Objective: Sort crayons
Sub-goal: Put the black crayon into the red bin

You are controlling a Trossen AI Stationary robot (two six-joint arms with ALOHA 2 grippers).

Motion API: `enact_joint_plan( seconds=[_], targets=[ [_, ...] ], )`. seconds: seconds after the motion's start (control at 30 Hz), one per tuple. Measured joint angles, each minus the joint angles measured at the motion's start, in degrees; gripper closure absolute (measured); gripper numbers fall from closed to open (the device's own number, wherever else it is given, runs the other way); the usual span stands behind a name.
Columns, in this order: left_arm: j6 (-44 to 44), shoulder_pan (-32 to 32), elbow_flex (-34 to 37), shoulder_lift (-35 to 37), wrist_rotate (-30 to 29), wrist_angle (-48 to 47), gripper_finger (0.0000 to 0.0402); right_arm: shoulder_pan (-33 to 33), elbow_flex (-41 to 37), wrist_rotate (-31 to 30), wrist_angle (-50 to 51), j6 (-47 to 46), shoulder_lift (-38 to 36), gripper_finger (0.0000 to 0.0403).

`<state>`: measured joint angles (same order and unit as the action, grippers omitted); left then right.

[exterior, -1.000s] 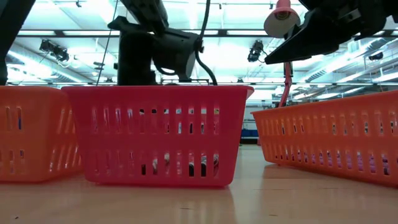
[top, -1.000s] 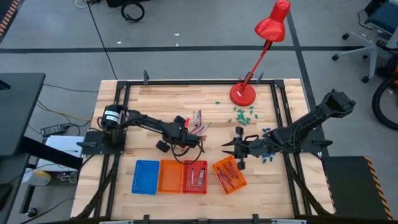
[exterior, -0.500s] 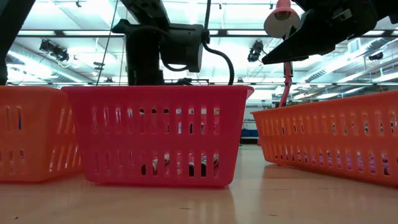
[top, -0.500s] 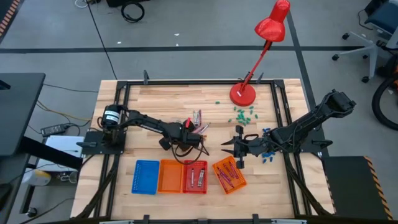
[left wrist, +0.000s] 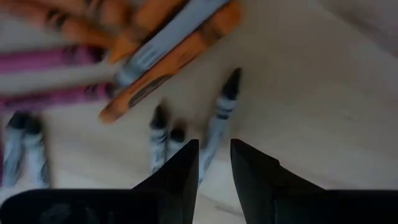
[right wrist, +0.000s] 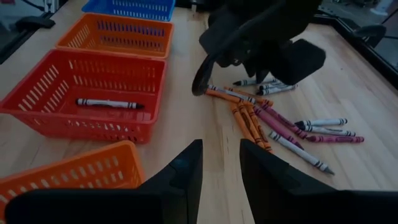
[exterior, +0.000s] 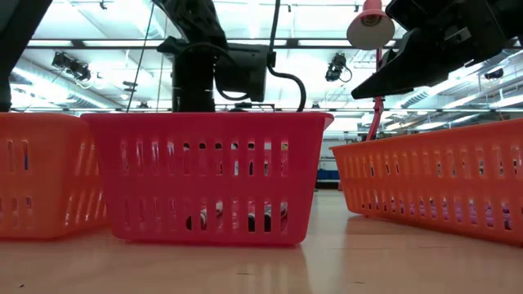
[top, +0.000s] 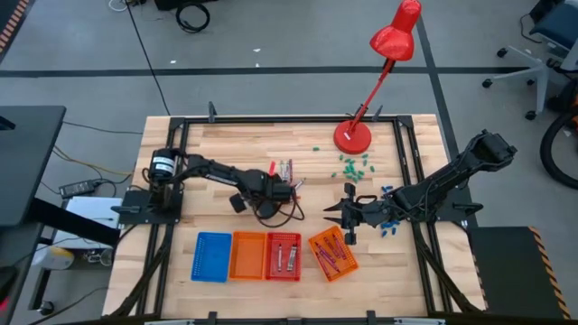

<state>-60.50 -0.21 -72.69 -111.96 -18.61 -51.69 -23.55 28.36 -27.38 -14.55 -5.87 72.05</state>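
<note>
the left tool (left wrist: 214, 165) hangs low over the loose pile of thin wax crayons (left wrist: 161, 68) on the wooden desk (left wrist: 323, 93), its fingers a narrow gap apart and empty. i'd straddle just the one grey crayon (left wrist: 219, 121), then close. the right tool (right wrist: 221, 168) waits, parted, by the orange plastic basket (right wrist: 68, 177).

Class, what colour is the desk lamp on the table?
Red lamp, clearest in the high view.
</note>
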Motion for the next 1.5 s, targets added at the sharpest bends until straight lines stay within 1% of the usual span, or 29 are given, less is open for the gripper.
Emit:
enact_joint_plan(
  seconds=[0.07,0.17,0.4,0.53,0.73,0.83,0.97,1.17,1.23,1.5],
  targets=[
    [-4.0,0.7,0.0,0.0,2.9,-0.1,0.0299,0.0,0.0,0.1,0.0,0.0,0.0,0.0292],
    [-8.1,1.9,0.0,0.0,5.3,-0.1,0.0299,0.0,0.0,0.4,0.0,0.0,0.0,0.0292],
    [-8.4,3.7,-0.2,-0.5,7.1,-0.3,0.0303,-0.8,0.0,0.4,0.0,0.0,0.0,0.0292],
    [-9.7,3.8,-0.3,-1.3,7.6,-0.6,0.0322,-0.8,0.0,0.4,0.1,0.0,0.0,0.0291],
    [-9.4,3.0,-0.3,-2.0,6.9,-0.4,0.0372,-1.7,0.0,0.5,0.0,0.0,0.0,0.0291],
    [-7.3,2.5,-0.2,-2.1,6.8,-0.4,0.0381,-1.9,0.0,0.4,0.1,0.0,0.0,0.0291],
    [-2.5,2.3,-0.2,-2.1,6.9,-0.5,0.0377,-1.9,0.0,0.5,0.1,-0.1,0.0,0.0291],
    [5.7,2.3,0.1,0.2,7.9,0.0,0.0377,-1.9,0.0,0.4,0.0,-0.6,0.0,0.0291],
    [8.0,2.3,0.3,1.6,9.3,0.0,0.0377,-1.9,0.0,0.5,0.0,-0.6,0.0,0.0291],
    [15.8,0.1,0.1,9.8,8.4,2.1,0.0377,-1.9,0.0,0.3,0.1,-0.7,0.0,0.0291]
  ],
)
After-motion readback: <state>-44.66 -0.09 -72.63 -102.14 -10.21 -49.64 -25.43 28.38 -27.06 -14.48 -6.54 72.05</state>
